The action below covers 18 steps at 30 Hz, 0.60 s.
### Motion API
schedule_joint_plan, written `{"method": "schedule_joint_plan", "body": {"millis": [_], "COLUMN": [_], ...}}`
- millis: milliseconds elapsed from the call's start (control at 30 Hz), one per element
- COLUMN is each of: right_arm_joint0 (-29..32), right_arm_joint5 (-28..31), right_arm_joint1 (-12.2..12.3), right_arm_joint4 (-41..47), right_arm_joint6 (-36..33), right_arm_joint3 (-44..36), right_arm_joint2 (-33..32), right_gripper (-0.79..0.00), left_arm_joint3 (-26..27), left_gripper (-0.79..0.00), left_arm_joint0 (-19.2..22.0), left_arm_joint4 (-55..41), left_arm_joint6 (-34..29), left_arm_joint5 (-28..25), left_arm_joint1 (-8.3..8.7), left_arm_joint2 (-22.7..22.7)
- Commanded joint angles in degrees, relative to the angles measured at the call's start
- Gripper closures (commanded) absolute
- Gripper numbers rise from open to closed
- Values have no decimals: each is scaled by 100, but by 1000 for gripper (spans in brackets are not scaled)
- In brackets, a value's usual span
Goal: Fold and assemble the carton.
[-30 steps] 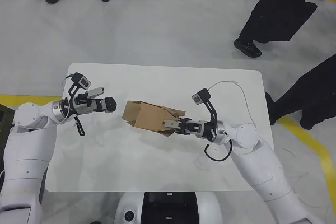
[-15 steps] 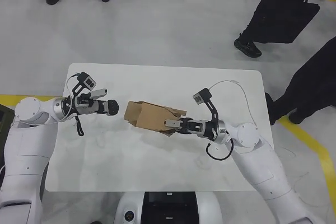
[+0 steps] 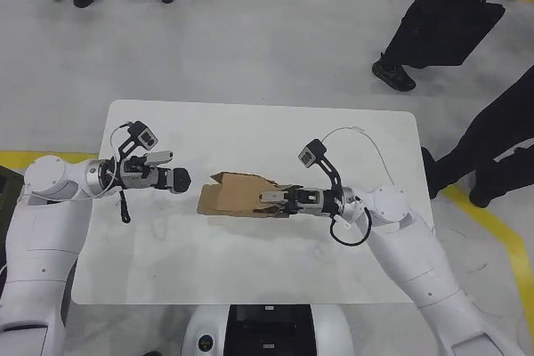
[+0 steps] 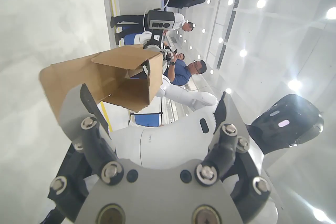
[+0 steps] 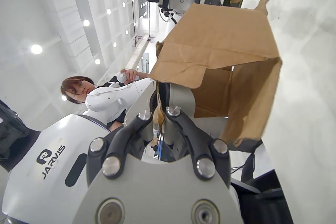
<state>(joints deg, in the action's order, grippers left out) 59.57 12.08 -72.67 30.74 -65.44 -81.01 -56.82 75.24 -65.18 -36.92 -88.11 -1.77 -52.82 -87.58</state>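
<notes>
Carton [image 3: 234, 194] lower, more level.

- Carton [image 3: 236, 194], top view: underside was hidden; end nearest right tool [image 3: 274, 196] was covered by tool.
- Right tool fingers [image 5: 181, 101], right wrist view: tips were hidden behind carton flap; carton's far end was masked by its own panel.
- Carton, left wrist view: lower corner was hidden behind one finger [image 4: 89, 104] of left tool [image 4: 153, 95].

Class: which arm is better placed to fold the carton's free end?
Probably left: open left gripper faces the brown cardboard carton, at its open end; right gripper is shut on the other.
</notes>
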Motion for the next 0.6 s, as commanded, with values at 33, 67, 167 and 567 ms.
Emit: {"method": "schedule_joint_plan", "body": {"millis": [33,67,167,567], "right_arm_joint0": [-104,-132,-224,-333], "right_arm_joint5": [-31,-36,-6,155], "right_arm_joint1": [-32,-48,-93,-220], "right_arm_joint4": [167,257,414,721], "right_arm_joint6": [-121,-151,-177,-15], "right_arm_joint3": [137,185,326,573], "right_arm_joint2": [98,135,238,470], "right_gripper": [0,0,0,0], "left_arm_joint3": [75,96,120,161], "left_gripper": [-785,-785,-785,-785], "left_arm_joint0": [-17,-26,-27,139], "left_arm_joint4": [24,-31,-267,-560], "left_arm_joint6": [11,11,11,11], "left_arm_joint5": [63,65,85,177], "left_arm_joint1": [59,80,139,341], "left_arm_joint2": [182,243,395,1041]}}
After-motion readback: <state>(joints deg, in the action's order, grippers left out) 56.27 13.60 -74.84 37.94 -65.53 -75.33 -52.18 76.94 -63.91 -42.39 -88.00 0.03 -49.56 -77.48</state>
